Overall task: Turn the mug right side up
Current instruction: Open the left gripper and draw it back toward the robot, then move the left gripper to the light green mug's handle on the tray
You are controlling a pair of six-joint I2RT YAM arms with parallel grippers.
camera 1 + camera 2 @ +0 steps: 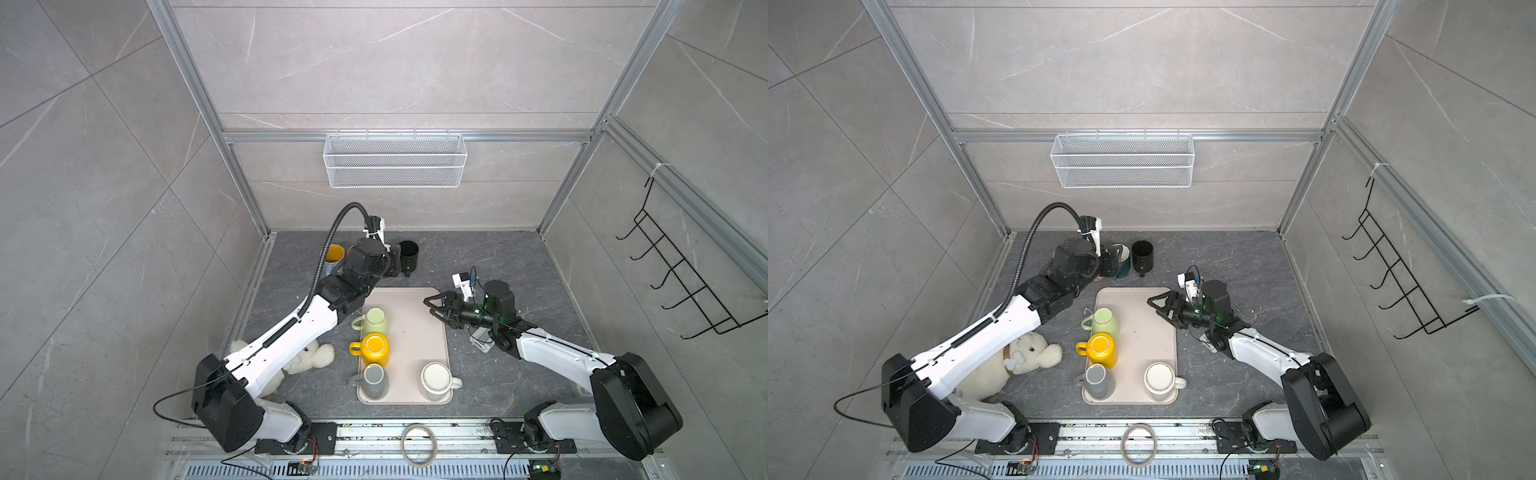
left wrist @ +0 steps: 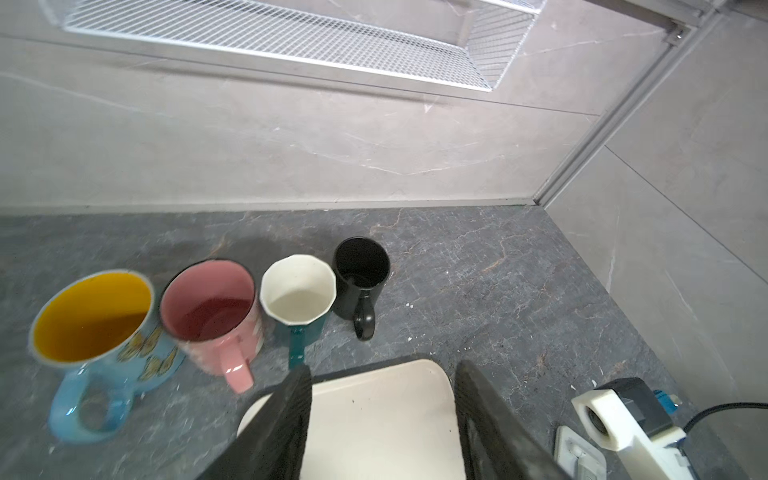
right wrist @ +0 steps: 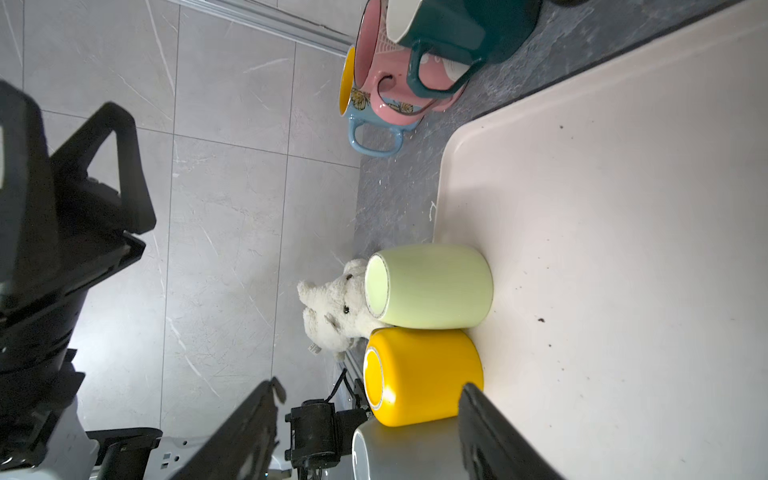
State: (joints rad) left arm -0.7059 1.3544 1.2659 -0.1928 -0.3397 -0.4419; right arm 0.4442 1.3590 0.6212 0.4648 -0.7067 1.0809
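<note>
Standing rim-down on the beige tray (image 1: 415, 332), in the lower middle of both top views, are four mugs. A pale green mug (image 1: 374, 322), a yellow mug (image 1: 375, 349) right against it and a grey mug (image 1: 373, 380) run down the tray's left side with their handles pointing left. A white mug (image 1: 436, 380) sits alone in the lower right corner, handle pointing right. All four have their flat bases facing up, so none of them is upright yet.

Above the tray, on the dark counter (image 1: 498, 257) near the back wall, four more mugs stand in a row with their mouths up. These are a blue mug (image 2: 95, 324) with a yellow inside, a pink mug (image 2: 212, 307), a teal mug (image 2: 298, 291) with a white inside, and a black mug (image 2: 360, 274) at the right end. The left wrist view looks down into them, and each inside shows bare to its bottom.

The left end effector (image 2: 384, 374) hangs over the tray's upper edge, just short of the teal and black mugs. Its jaws are moderately apart with nothing between them. The right end effector (image 1: 432, 306) hovers at the tray's upper right corner, pointing left, jaws spread wide and gripping nothing.

A white plush toy (image 1: 1025, 353) lies left of the tray, partly under the left arm. A wire basket (image 1: 395, 160) hangs on the back wall.
</note>
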